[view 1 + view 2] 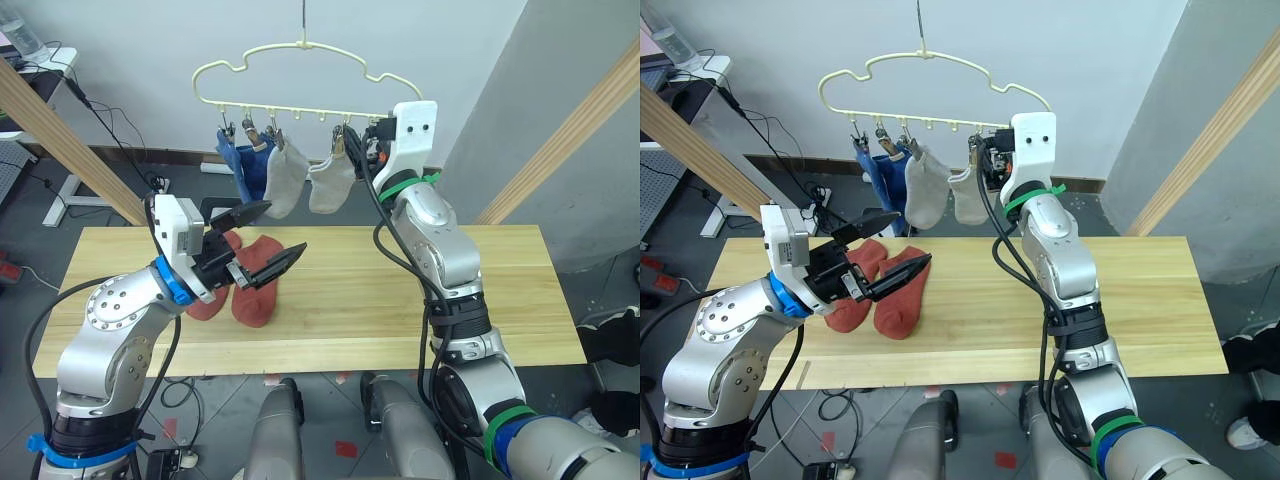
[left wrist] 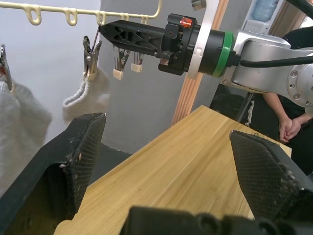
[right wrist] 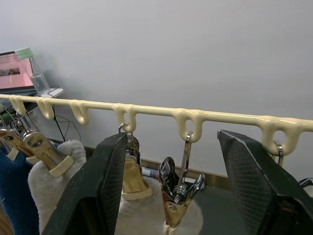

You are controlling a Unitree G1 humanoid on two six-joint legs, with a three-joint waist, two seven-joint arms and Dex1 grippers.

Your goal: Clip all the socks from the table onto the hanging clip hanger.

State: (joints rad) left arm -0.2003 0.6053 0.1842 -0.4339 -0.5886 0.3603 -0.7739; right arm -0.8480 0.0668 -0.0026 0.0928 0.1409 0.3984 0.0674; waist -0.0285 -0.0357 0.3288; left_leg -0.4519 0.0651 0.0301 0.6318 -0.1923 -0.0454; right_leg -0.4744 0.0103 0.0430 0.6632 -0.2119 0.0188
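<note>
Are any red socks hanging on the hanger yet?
No, both rust-red socks lie on the table; the clip hanger holds blue and grey ones.

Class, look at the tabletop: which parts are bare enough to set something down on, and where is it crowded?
The table is bare planks from the right arm out to its right end. The near strip along the front edge is also free. It is crowded at the left, where two rust-red socks lie under the open left gripper.

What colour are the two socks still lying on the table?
Rust-red socks, clearest in the right eye view.

Head pair overlooks table [image 1: 420, 290]; wrist cameras face hanger [image 3: 195, 117].
</note>
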